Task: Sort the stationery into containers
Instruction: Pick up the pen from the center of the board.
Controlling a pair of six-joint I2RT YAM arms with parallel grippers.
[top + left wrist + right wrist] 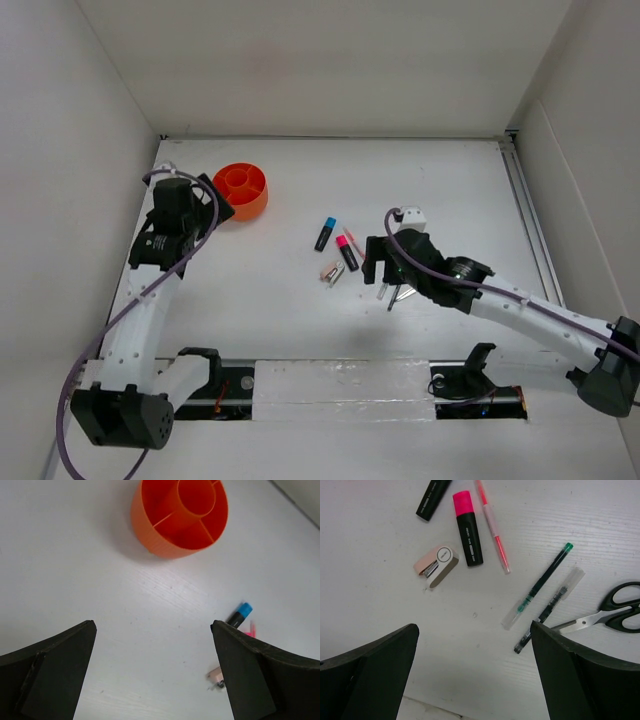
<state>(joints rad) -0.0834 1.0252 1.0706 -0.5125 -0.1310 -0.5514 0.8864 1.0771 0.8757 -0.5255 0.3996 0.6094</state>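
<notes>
Sorting looked not yet begun. On the left, the left gripper (153, 626) hovered above the table (450, 180), jaws spread wide with nothing between them, its arm reaching forward and aimed toward the orange organiser (150, 535). The organiser stood near the far left corner, and the compartments that showed held nothing.

Well to its right, every piece lay loose on the table. First came the blue-capped highlighter (325, 234), a small beige stapler (436, 566) and the pink-capped highlighter (467, 527), with the thin pink pen (493, 527) just beside it. Then came a green-tipped pen (540, 584) with a dark pen (550, 611) alongside, and the scissors (600, 615) lay furthest right.

The right gripper (474, 626) hung over this group, jaws likewise spread and empty, its arm stretched in low from the right base. All the stationery seemed left to move.
</notes>
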